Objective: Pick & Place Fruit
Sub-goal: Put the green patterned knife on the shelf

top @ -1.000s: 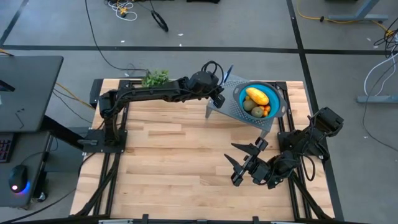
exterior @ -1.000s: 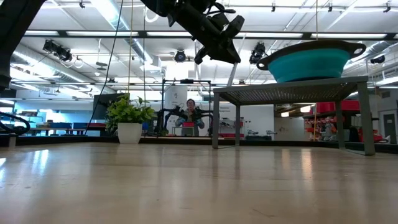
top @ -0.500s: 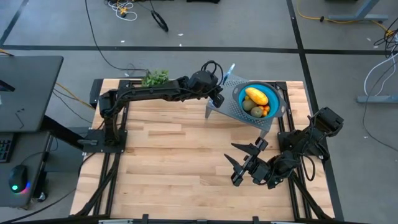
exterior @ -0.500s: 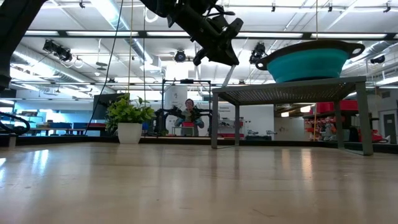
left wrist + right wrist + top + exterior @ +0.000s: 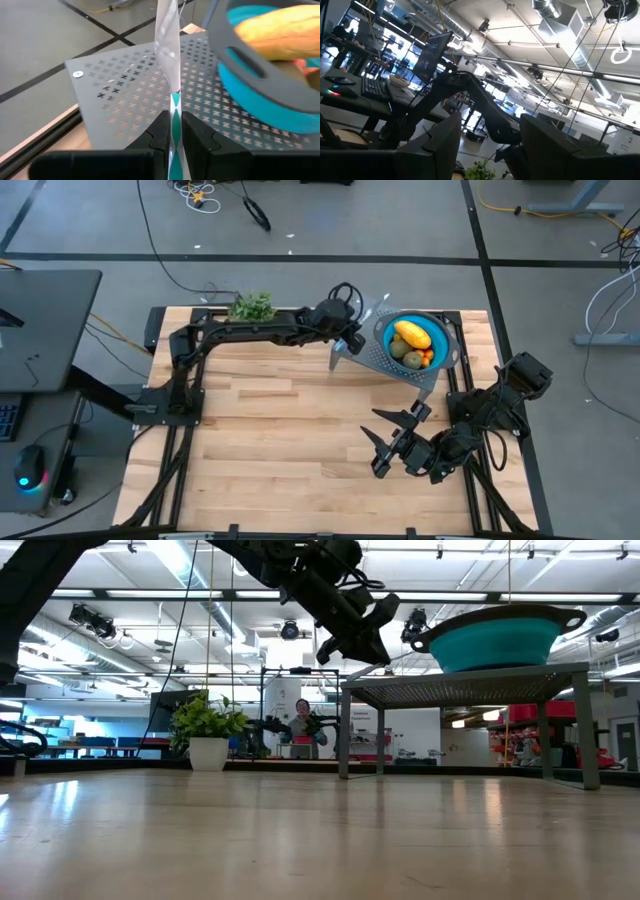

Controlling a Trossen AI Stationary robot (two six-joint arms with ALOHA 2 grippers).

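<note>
- The knife (image 5: 169, 60) is being gripped by the jaws of the left gripper (image 5: 350, 338), which are being kept closed on its handle, with the pale blade pointing out over the perforated stand (image 5: 125, 85).
- That gripper is being held in the air just beside the teal bowl (image 5: 386, 340), off the bowl's rim on the side toward the leafy sprig (image 5: 251, 305).
- The fruit is being carried inside the bowl: the yellow oblong fruit (image 5: 413, 334) is lying uppermost, with the olive-brown ovals (image 5: 400, 349) and tiny orange-red pieces (image 5: 429, 357) tucked below it.
- The bowl itself is being borne by the stand, raised above the counter (image 5: 270, 420).
- The right gripper (image 5: 392, 443) is being parked high over the counter, well apart from the bowl, with its jaws spread open.
- No fruit is being lifted yet; the step in hand is judged to be the handling of the knife beside the bowl.
- For the next move, the blade would need to be kept clear of the bowl's rim.
</note>
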